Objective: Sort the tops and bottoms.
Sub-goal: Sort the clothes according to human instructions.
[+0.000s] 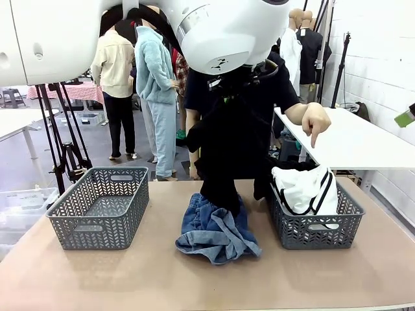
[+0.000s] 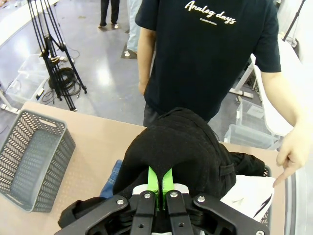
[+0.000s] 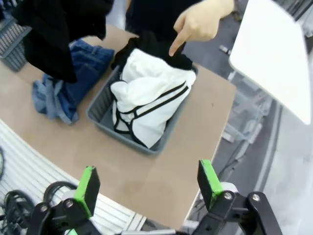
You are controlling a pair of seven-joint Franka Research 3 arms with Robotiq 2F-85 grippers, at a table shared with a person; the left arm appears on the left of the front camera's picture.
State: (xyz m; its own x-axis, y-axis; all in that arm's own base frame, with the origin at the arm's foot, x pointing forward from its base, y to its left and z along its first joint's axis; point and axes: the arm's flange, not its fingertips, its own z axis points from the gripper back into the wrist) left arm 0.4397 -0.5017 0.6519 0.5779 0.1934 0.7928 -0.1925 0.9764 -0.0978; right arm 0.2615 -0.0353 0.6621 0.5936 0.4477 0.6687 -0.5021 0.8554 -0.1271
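left gripper (image 2: 160, 176) is holding up a black garment (image 2: 181, 147)
it is pinching the cloth above the denim garment (image 1: 214, 230); right gripper (image 3: 149, 188) is hovering spread near the basket (image 1: 311, 234) holding the white garment (image 3: 146, 103), where a person's hand (image 1: 316, 122) is pointing.

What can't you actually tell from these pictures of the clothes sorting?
- Front view: the top of the hanging black garment blends with the person's dark shirt.
- Left wrist view: it is bunched over the left gripper, so top or bottom is unclear.
- Right wrist view: the white garment covers most of a black piece in the basket.
- Front view: the hanging garment hides part of the denim.
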